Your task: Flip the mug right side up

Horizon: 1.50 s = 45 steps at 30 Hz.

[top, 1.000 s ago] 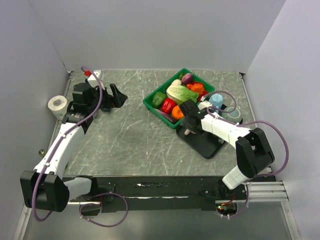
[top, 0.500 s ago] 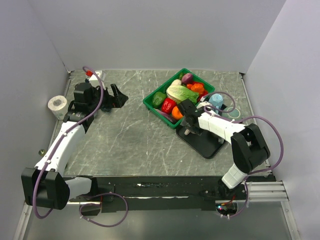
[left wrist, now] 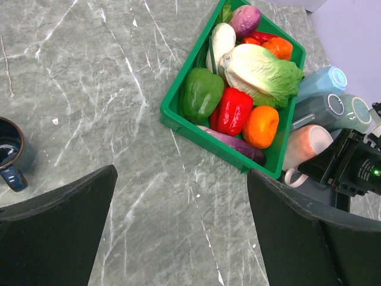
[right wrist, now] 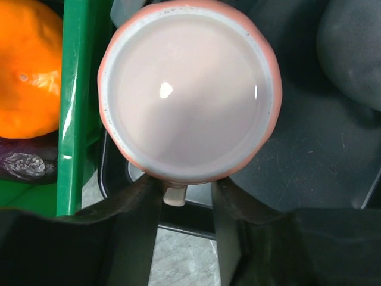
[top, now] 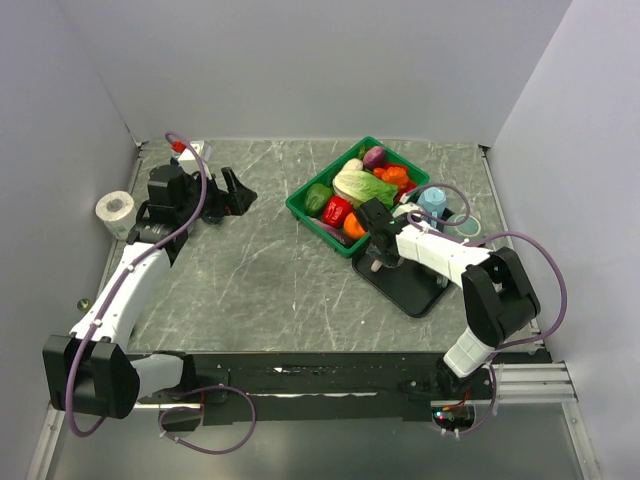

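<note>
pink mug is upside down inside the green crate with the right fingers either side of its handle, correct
No: the pink mug is upside down on the black tray beside the green crate, not inside it, with the right fingers either side of its handle. The right wrist view shows it.

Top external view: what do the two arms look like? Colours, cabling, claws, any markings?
Left arm and right arm match: white link shells, black joint housings, black bases. A purple cable loops along each. Left claw and right claw are matte black, each with two broad fingers. There is a small green light on the right wrist housing. No legible markings.
</note>
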Available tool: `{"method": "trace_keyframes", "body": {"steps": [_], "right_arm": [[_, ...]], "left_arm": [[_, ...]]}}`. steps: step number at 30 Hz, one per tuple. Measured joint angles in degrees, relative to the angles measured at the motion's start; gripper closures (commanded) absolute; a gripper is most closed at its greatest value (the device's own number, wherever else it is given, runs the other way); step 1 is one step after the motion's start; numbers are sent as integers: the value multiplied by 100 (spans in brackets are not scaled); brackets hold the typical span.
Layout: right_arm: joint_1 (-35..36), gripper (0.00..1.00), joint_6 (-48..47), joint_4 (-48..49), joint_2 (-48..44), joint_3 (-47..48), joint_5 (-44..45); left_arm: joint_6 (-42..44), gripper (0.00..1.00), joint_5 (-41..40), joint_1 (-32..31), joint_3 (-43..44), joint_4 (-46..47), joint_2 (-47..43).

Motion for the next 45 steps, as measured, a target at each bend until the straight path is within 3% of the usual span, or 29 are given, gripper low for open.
{"method": "trace_keyframes", "body": {"steps": [4, 5, 7, 20, 31, 39, 45], "right_arm": [[7, 76, 17, -11, 0, 0, -24], [7, 88, 13, -26, 0, 0, -31], [9, 100, 7, -39, 0, 0, -33], [31, 100, -33, 83, -254, -238, -92], [31, 100, -348, 7, -2319, -507, -992], [98, 100, -929, 1318, -3147, -507, -2363], [284, 100, -1224, 2745, -3265, -387, -3261]], "left_arm": [[-2, 4, 0, 2, 0, 15, 28], [-2, 4, 0, 2, 0, 15, 33], [-2, 4, 0, 0, 0, 17, 39], [-68, 4, 138, 2, 0, 33, 63], [-190, 4, 911, 2, -2, 184, 214], [-1331, 4, 1926, -166, -442, 1412, 168], [-2559, 4, 1941, -1191, -905, 2507, -118]]}}
